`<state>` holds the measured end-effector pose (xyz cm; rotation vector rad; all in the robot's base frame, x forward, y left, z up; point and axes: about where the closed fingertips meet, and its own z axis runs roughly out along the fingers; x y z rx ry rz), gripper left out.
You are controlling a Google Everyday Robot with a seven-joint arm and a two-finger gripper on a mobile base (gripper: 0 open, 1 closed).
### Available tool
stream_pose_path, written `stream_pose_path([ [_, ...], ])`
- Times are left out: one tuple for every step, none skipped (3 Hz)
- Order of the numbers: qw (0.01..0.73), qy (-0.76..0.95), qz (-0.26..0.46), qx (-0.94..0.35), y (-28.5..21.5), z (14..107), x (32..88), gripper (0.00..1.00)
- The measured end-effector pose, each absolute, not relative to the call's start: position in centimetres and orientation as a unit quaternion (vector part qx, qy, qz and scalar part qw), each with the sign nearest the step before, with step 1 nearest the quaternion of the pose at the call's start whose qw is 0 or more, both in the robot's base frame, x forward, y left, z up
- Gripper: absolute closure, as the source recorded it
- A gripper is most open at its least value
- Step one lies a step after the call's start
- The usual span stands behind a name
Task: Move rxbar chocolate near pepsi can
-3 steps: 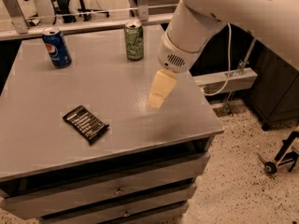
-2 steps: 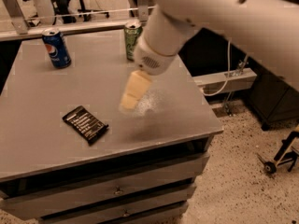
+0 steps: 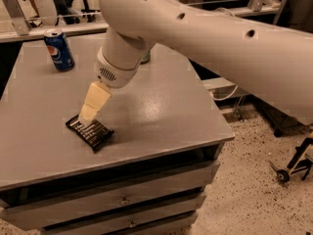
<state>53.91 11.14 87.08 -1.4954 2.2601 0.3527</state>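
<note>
The tool (image 3: 87, 115) has moved. A moment ago it hung over the right side of the counter, far from the bar. Now it is low on the near left side, and its pale yellow tip is right at the far end of the flat black rxbar chocolate wrapper (image 3: 96, 133). It looks like it is touching the wrapper, but that is not sure. The tool is released, not clenched.

The bar has not moved. It lies flat and a bit turned on the smooth grey counter (image 3: 161, 111), near the front left edge. It has rows of pale letters on it.

The blue pepsi can (image 3: 59, 50) has not moved either. It stands up straight at the far left corner, well apart from the bar. It is round and shiny with a silver top and a red, white and blue circle.

The big white arm (image 3: 205, 38) now covers much more of the counter. It is thick, round and smooth, with small dark holes. The green can (image 3: 145, 59) was easy to see before. Now only a small bit peeks out behind the arm.

The counter has grey drawers (image 3: 122, 199) with small knobs. The floor (image 3: 254, 195) is speckled.
</note>
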Motion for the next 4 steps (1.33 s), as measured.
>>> stream_pose_path([
  [0.18, 0.834, 0.147, -0.5, 13.3, 85.5, 51.9, 0.0],
  [0.163, 0.846, 0.152, -0.484, 14.6, 84.0, 49.9, 0.0],
  [0.157, 0.851, 0.14, -0.481, 15.0, 82.9, 49.1, 0.0],
  [0.158, 0.853, 0.117, -0.484, 15.7, 82.3, 48.2, 0.25],
])
